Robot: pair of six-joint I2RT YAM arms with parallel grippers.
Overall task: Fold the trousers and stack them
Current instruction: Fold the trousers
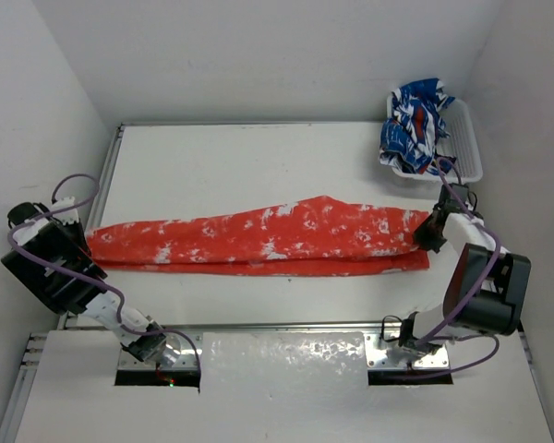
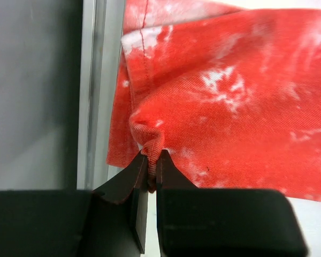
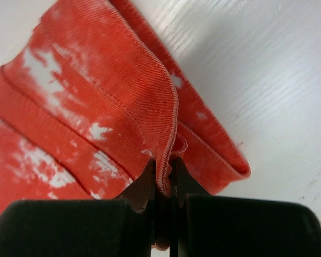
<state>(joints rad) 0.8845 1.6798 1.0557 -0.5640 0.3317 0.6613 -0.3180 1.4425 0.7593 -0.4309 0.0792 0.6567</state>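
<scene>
The left gripper (image 2: 151, 156) has its jaws drawn nearly together, pinching a small puckered ridge of the trousers (image 2: 230, 91) at their stitched edge. From that pinch the cloth spreads toward 12 and 2 o'clock in the left wrist view, lying on the table (image 1: 258, 157) close to its metal side rail.

The right gripper (image 3: 164, 165) also has narrow jaws, clamped on a doubled, seamed edge. The layers fan away toward 10 o'clock, and a lower fold pokes out at 4 o'clock onto bare white tabletop.

Seen from above, the trousers lie as one long red-orange band with white speckles across the middle of the table. It runs from the left arm's grip at 9 o'clock to the right arm's grip at 3 o'clock, widest just right of centre. The legs seem to lie one on the other, though the layers are hard to tell apart from that height.

At about 1 o'clock, well apart from the trousers, a white basket (image 1: 471, 157) holds a crumpled blue, white and red garment (image 1: 415, 120).
</scene>
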